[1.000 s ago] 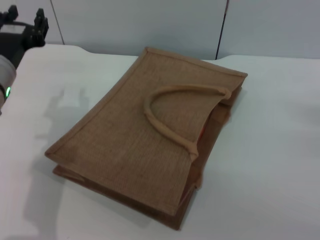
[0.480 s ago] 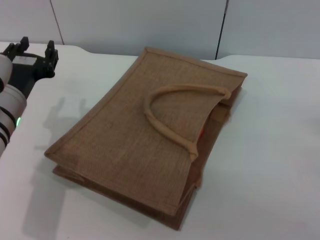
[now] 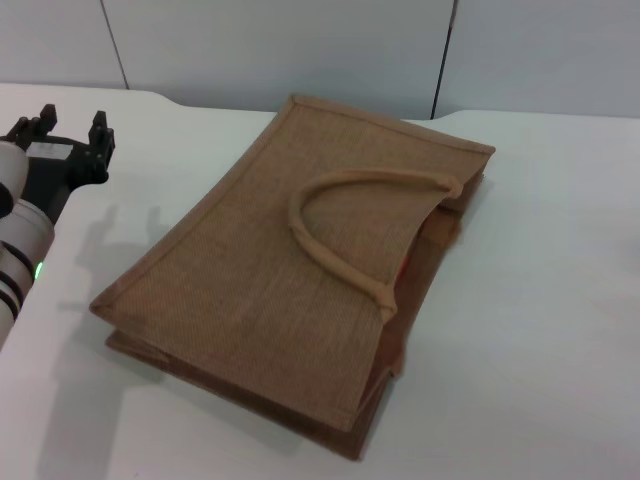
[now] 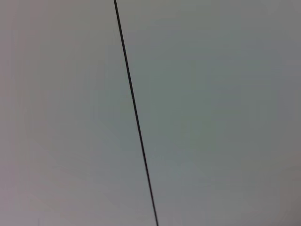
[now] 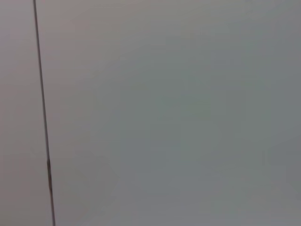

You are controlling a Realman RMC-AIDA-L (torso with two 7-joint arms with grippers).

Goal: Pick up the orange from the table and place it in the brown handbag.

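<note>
The brown handbag (image 3: 290,270) lies flat on the white table (image 3: 540,300), its mouth facing right and one rope handle (image 3: 340,230) resting on top. The orange is hidden; only a thin orange-red sliver (image 3: 403,266) shows inside the bag's mouth. My left gripper (image 3: 72,120) is at the far left, above the table's back-left corner and apart from the bag. It is open and empty. My right gripper is out of view. Both wrist views show only a grey wall.
Grey wall panels (image 3: 300,50) with dark seams stand behind the table. The table's rounded back-left corner (image 3: 150,98) is near my left gripper. Bare tabletop lies to the right of the bag and to its front left.
My left arm has come further into the head view, and its open gripper has dropped lower at the left. The bag has not moved.
</note>
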